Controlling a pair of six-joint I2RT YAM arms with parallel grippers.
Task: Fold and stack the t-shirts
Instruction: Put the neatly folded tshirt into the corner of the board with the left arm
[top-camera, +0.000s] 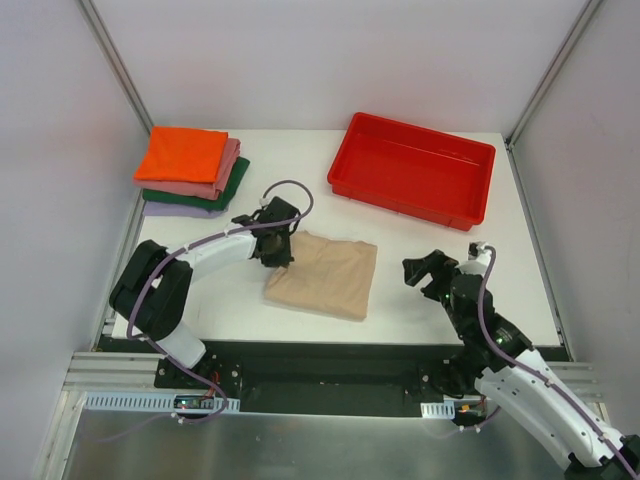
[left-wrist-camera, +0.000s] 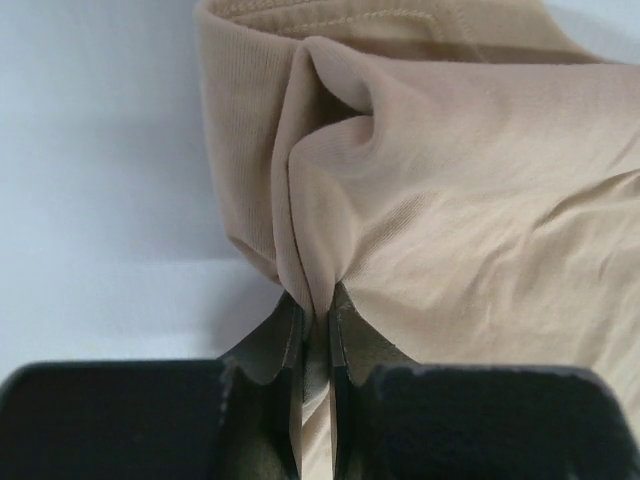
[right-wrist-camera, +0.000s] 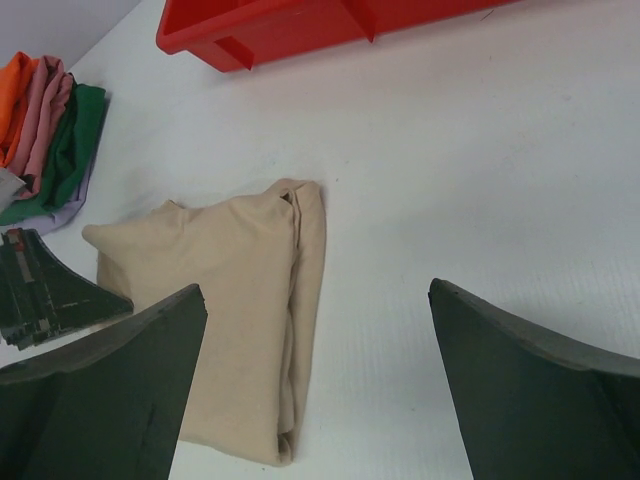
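A folded beige t-shirt (top-camera: 325, 275) lies in the middle of the table. My left gripper (top-camera: 277, 252) is shut on its left edge, and the left wrist view shows a pinched ridge of beige cloth (left-wrist-camera: 330, 200) rising between the jaws of that gripper (left-wrist-camera: 317, 305). At the back left sits a stack of folded t-shirts (top-camera: 190, 170): orange on top, then pink, dark green and lavender. My right gripper (top-camera: 425, 272) hovers open to the right of the beige t-shirt (right-wrist-camera: 230, 300), nothing between its fingers (right-wrist-camera: 120, 370).
A red plastic tray (top-camera: 412, 168) stands at the back right. White walls and metal posts close in the table on three sides. The stack (right-wrist-camera: 50, 130) and the tray (right-wrist-camera: 300, 30) also show in the right wrist view.
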